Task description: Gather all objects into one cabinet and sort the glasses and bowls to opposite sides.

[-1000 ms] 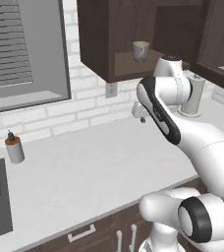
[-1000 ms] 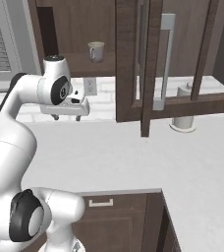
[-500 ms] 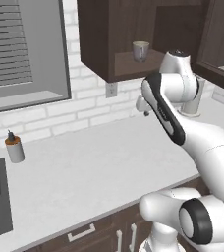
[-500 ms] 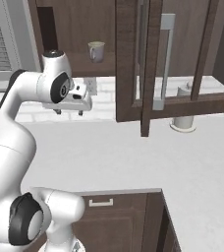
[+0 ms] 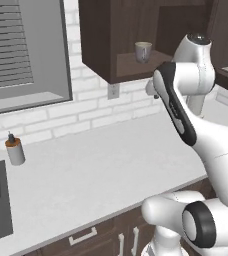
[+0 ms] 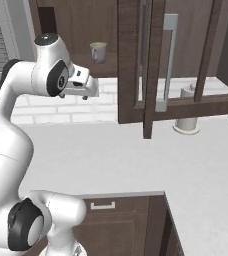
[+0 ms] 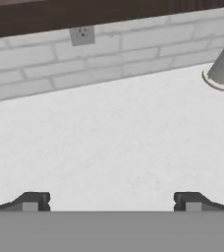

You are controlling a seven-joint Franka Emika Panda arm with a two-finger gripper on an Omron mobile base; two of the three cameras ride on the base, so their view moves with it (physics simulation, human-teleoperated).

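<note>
**Hand raised below the open cabinet, fingers spread and empty**

The right base view shows the cabinet (image 6: 151,60) door swung open with its long grey bar handle (image 6: 167,60), and a grey cylinder (image 6: 187,107) standing on the surface (image 6: 136,155) behind it. The left base view alone shows a small capped bottle (image 5: 15,150) by the brick wall (image 5: 61,117). One pale mug (image 5: 143,51) stands on the cabinet's lower shelf. In the hand view the fingers (image 7: 33,201) are spread wide, holding nothing, above bare white surface, with a wall outlet (image 7: 82,35) beyond. Since a second ago the arm has lifted higher towards the shelf. A shuttered window (image 5: 21,50) sits left.
</note>
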